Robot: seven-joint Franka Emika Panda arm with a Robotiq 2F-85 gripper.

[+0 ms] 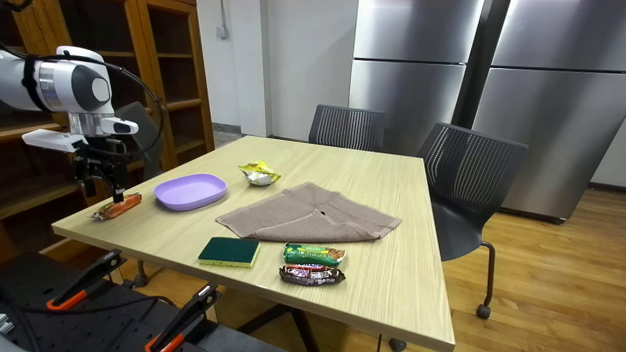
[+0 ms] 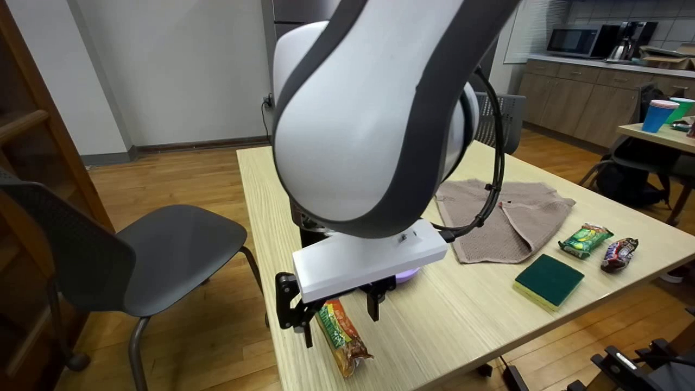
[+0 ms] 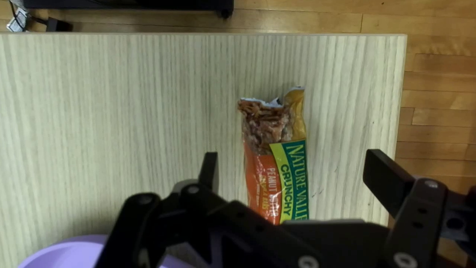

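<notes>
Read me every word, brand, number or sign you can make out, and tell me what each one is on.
"NATURE VALLE", its end hidden: on the orange-and-green wrapper.
"CRUNCHY": same wrapper.
"PEANUT": same wrapper; the next word is broken up by glare, the smaller lines blurred.
Too small or blurred to read: print on the green packet and the dark packet.
Yellow packet: nothing legible.
Numbers: none legible.

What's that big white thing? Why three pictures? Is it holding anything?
That's a robot arm with a black claw for grabbing. Two pictures come from cameras standing outside it; the third, from the wrist camera, looks down. On the table lie a purple plate, a yellow packet, a brown cloth, a sponge, a green packet, a dark packet and a granola bar. The claw isn't holding anything: its fingers are open, with the bar between them in the wrist picture.
</notes>
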